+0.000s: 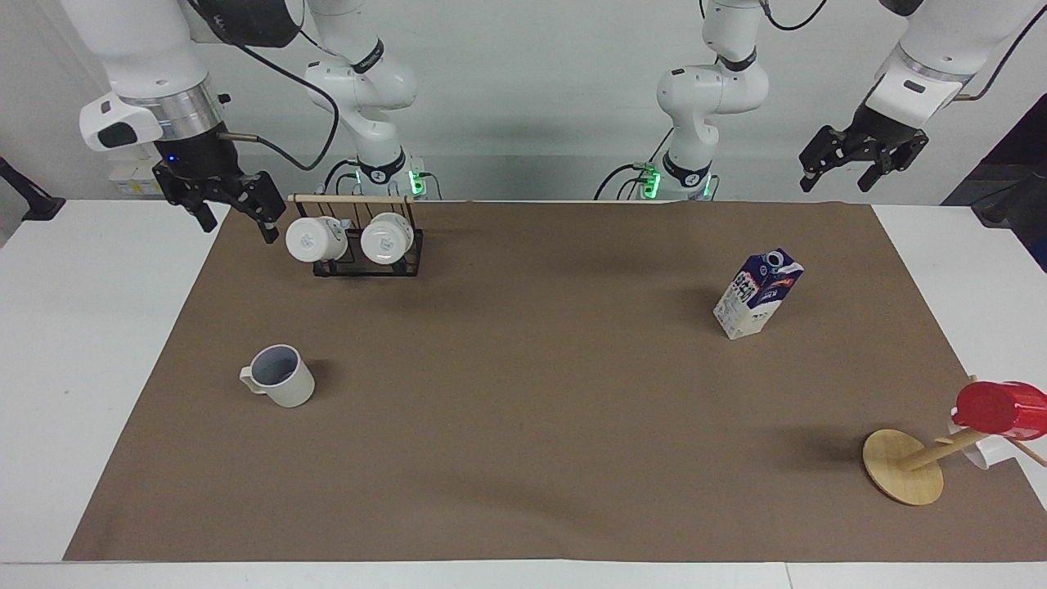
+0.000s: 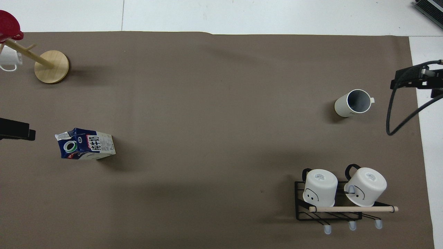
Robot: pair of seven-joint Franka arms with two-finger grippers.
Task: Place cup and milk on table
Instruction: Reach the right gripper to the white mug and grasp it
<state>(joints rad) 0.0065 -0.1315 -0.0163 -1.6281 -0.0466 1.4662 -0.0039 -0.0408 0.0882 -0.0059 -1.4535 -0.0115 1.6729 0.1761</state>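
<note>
The cup (image 1: 278, 376), a cream-white mug with a grey-blue inside, stands upright on the brown sheet (image 1: 523, 409) of the table (image 1: 82, 343), toward the right arm's end; it also shows in the overhead view (image 2: 353, 103). The milk (image 1: 758, 294) stands upright on the sheet toward the left arm's end, also seen from overhead (image 2: 86, 144). My right gripper (image 1: 237, 222) is open and empty, up over the sheet's edge beside the mug rack. My left gripper (image 1: 838, 182) is open and empty, waiting raised over the table's edge near its base.
A black wire rack (image 1: 360, 266) with two white mugs (image 2: 320, 186) stands close to the right arm's base. A wooden mug stand (image 1: 904, 466) with a red cup (image 1: 998, 406) and a white mug stands at the left arm's end, farthest from the robots.
</note>
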